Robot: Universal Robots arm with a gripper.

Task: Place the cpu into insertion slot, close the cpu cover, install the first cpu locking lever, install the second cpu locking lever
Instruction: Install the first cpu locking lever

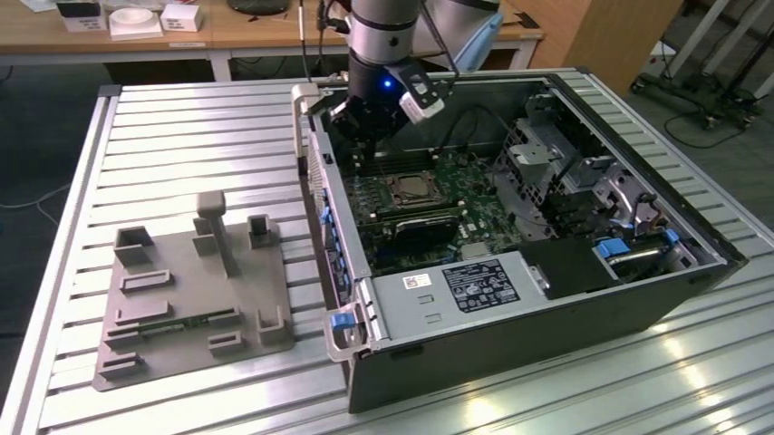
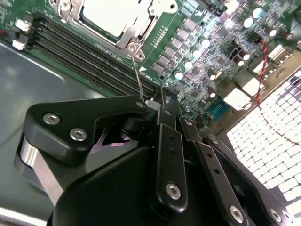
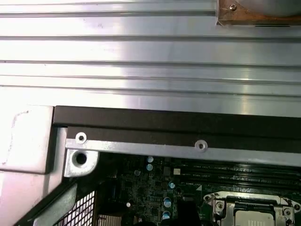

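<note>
- While the arm leans into the open computer case (image 1: 545, 326) on the slatted metal table (image 1: 181, 127), the exterior view puts the gripper (image 1: 362, 136) over the green motherboard (image 1: 472, 195). The insertion slot (image 1: 415, 188) lies just ahead of and below its tips.
- Well away from the gripper, outside the case on the exterior view's left, a grey fixture plate (image 1: 181, 299) lies on the table. The power supply (image 1: 472, 283) sits along the near side of the case.
- In the second wrist view the gripper (image 2: 151, 104) has its black fingers close together. They seem to pinch the free end of a thin wire locking lever (image 2: 137, 75), though the linkage partly hides the contact itself.
- That lever runs from the fingertips to the nearest corner of the socket, raised off the board rather than lying flat.
- Beyond the lever's far end the cpu (image 2: 110, 14) sits in the slot. Its pale top shows through the window of the cpu cover (image 2: 126, 36), which is folded down over it.
- Between the socket and the gripper run the long dark memory slots (image 2: 89, 52).
- In the first wrist view the case's black rim (image 3: 164, 123) crosses in front of the table's ribs. Inside it lie the memory slots (image 3: 235, 172) and the cpu (image 3: 256, 217) under its silvery cover (image 3: 218, 206).
</note>
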